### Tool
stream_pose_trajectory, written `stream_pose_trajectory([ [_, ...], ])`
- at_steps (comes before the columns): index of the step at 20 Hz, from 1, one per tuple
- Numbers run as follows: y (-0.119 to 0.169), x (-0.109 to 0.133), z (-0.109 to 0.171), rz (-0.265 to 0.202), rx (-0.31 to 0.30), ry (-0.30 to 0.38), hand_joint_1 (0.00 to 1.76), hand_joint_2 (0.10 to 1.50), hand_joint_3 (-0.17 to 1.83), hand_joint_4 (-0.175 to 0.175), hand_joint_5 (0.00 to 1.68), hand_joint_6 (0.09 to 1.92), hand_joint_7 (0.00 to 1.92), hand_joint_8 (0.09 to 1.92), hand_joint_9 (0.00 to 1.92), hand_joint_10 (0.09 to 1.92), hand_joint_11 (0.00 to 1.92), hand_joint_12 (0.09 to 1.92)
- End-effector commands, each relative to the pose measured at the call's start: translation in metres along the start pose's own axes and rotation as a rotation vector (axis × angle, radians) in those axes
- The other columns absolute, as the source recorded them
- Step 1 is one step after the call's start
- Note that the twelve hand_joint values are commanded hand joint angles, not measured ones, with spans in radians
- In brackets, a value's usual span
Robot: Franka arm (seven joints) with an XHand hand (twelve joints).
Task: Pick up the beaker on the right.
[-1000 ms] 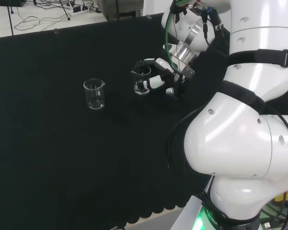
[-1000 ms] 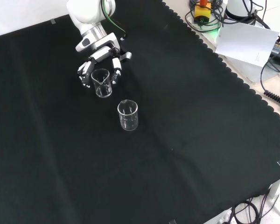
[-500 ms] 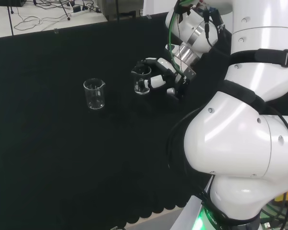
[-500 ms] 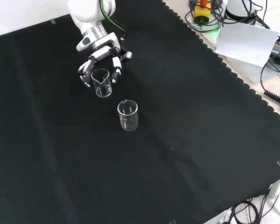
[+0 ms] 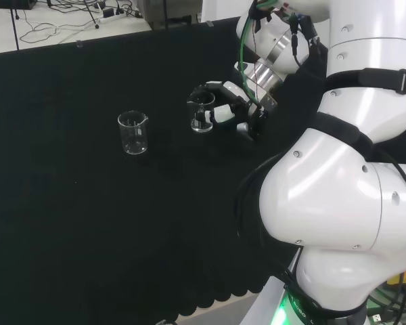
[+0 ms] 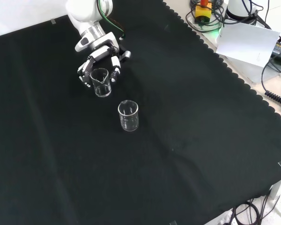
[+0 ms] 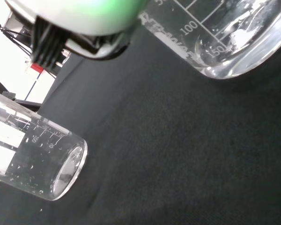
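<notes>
On the right of the head view, between the curled fingers of the hand [image 5: 231,108], stands the beaker [image 5: 201,112] to be picked up, a small clear glass vessel with printed graduation marks, a pouring lip and a thick base. It looks light, rigid, smooth enough to slip and breakable, so the sensible hold is around the straight wall at mid height, below the rim. The hand is wrapped around that wall, fingers on both sides in the front view. Whether its base has left the black cloth [image 6: 187,140] I cannot tell. A second beaker [image 5: 132,133] stands well apart to the left.
</notes>
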State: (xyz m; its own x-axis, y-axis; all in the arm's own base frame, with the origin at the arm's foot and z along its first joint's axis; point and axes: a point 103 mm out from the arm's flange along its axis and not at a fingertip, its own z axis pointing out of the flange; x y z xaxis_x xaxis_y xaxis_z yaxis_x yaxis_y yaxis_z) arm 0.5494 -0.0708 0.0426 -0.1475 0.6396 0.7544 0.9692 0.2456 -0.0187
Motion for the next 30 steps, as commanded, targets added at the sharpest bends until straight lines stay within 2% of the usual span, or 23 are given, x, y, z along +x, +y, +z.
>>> stream_pose_trajectory([
  [1,0.002,0.003,0.008,-0.005,0.028,0.02,0.89,0.51,0.65,-0.058,0.45,0.59,0.56,0.74,0.72,0.56,0.2,1.37],
  [4,0.002,0.004,0.008,-0.004,0.016,0.021,0.89,0.51,0.65,-0.057,0.47,0.6,0.58,0.75,0.73,0.56,0.2,1.37],
  [7,0.006,0.008,0.017,0.008,-0.014,0.015,0.9,0.52,0.64,-0.055,0.57,0.71,0.63,0.73,0.77,0.55,0.22,1.37],
  [9,0.006,0.009,0.015,0.016,-0.04,0.001,0.93,0.57,0.63,-0.056,0.82,0.77,0.78,0.7,0.87,0.53,0.32,1.35],
  [10,0.007,0.012,0.017,0.026,-0.047,-0.025,0.99,0.64,0.59,0.027,0.98,0.75,0.87,0.68,0.94,0.52,0.38,1.33],
  [11,0.007,0.013,0.017,0.033,-0.059,-0.048,1.05,0.67,0.57,0.094,1.11,0.7,0.99,0.66,1.02,0.51,0.45,1.31],
  [12,0.009,0.016,0.019,0.046,-0.076,-0.068,1.09,0.67,0.6,0.134,1.21,0.64,1.13,0.62,1.13,0.49,0.54,1.28],
  [14,0.011,0.02,0.021,0.058,-0.098,-0.092,1.13,0.62,0.66,0.166,1.33,0.53,1.35,0.52,1.33,0.43,0.76,1.17],
  [17,0.014,0.029,0.019,0.058,-0.117,-0.147,1.16,0.57,0.71,0.175,1.45,0.37,1.54,0.34,1.52,0.29,1.0,1.02],
  [20,0.02,0.043,0.017,0.043,-0.132,-0.175,1.17,0.55,0.72,0.175,1.51,0.24,1.65,0.21,1.63,0.18,1.13,0.91],
  [24,0.019,0.06,-0.003,0.004,-0.125,-0.178,1.18,0.54,0.72,0.175,1.55,0.17,1.7,0.15,1.67,0.13,1.17,0.88],
  [30,0.016,0.086,-0.026,-0.019,-0.107,-0.211,1.18,0.53,0.73,0.175,1.56,0.14,1.72,0.13,1.69,0.11,1.18,0.87],
])
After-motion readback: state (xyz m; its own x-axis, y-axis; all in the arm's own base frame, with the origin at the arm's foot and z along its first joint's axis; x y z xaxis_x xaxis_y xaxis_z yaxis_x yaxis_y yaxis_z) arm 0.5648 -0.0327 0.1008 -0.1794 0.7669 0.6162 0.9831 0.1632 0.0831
